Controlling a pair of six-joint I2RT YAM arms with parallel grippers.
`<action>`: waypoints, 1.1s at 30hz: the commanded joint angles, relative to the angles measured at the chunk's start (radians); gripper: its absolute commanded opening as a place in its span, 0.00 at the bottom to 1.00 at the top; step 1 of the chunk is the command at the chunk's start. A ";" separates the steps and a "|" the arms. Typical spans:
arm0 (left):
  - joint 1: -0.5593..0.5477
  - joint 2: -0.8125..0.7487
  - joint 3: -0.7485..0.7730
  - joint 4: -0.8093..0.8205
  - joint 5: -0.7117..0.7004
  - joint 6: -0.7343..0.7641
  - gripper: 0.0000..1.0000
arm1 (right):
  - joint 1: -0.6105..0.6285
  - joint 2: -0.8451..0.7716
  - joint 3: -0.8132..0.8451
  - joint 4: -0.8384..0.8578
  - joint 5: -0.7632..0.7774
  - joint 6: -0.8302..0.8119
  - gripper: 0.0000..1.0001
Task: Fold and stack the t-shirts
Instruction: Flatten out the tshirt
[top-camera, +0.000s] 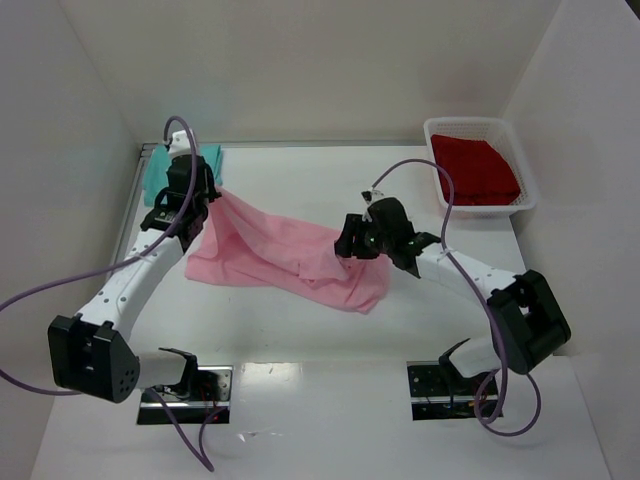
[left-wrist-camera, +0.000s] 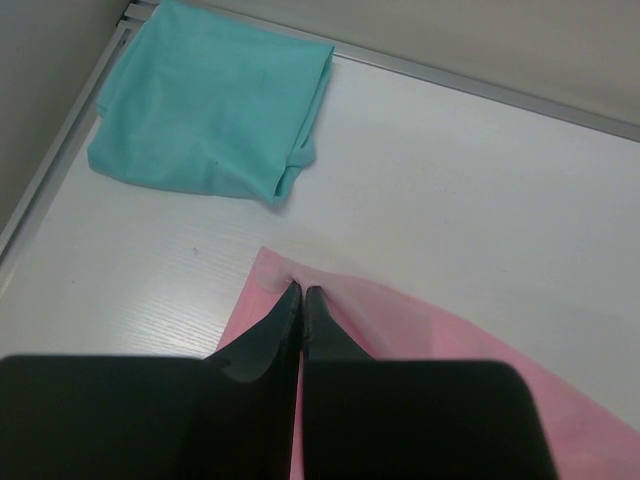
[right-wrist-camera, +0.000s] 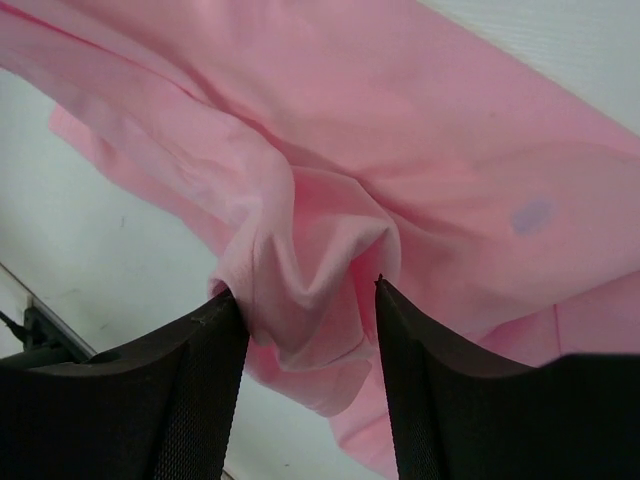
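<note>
A light pink t-shirt (top-camera: 290, 255) lies stretched across the middle of the table. My left gripper (top-camera: 205, 197) is shut on its far left corner, and the left wrist view shows the jaws (left-wrist-camera: 302, 292) pinched together on the pink edge (left-wrist-camera: 420, 320). My right gripper (top-camera: 345, 245) hovers over the shirt's right part. Its jaws stand open (right-wrist-camera: 305, 290), with a loose bunch of pink cloth (right-wrist-camera: 310, 250) between the fingertips. A folded teal t-shirt (top-camera: 152, 168) (left-wrist-camera: 210, 110) lies in the far left corner. A red t-shirt (top-camera: 475, 168) lies in the basket.
The white mesh basket (top-camera: 465, 122) stands at the far right against the wall. White walls close in the table on the left, back and right. Purple cables loop off both arms.
</note>
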 joint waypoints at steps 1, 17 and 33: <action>-0.002 0.017 0.012 0.052 0.011 0.005 0.00 | 0.004 -0.066 0.021 0.056 -0.024 0.000 0.58; -0.011 0.039 0.012 0.052 0.020 0.005 0.00 | 0.133 0.029 0.018 0.140 -0.009 0.086 0.56; -0.011 0.048 0.003 0.061 0.038 0.005 0.00 | 0.118 -0.181 -0.025 -0.019 0.265 0.063 0.65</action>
